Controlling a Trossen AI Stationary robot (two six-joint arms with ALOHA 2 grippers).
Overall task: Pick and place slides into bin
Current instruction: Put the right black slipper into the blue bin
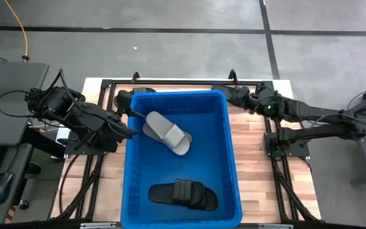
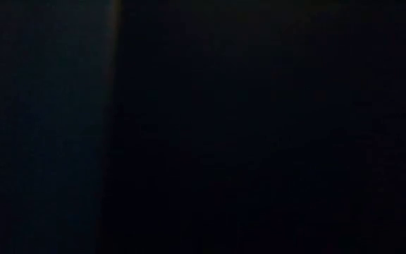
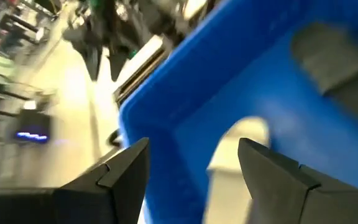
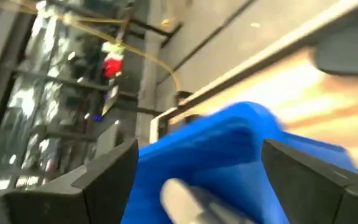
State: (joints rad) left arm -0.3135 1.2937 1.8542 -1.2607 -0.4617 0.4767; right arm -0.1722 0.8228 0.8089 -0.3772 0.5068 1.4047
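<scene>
The blue bin [image 1: 230,159] stands in the middle of the table. A light grey slide [image 1: 167,133] lies in its far half and a black slide [image 1: 183,194] in its near half. Another black slide [image 1: 138,93] lies on the table behind the bin's far left corner. My left gripper [image 1: 134,131] is open high above the bin's left wall, with the grey slide [image 3: 247,134] just beyond. My right gripper [image 1: 223,93] is open over the bin's far right corner [image 4: 229,134]. The low view is dark.
The wooden table top [image 1: 253,146] shows bare to the right of the bin. A black frame [image 1: 94,184] runs along the table's left side, under my left arm. A dark thing [image 4: 347,43] lies on the wood in the right wrist view.
</scene>
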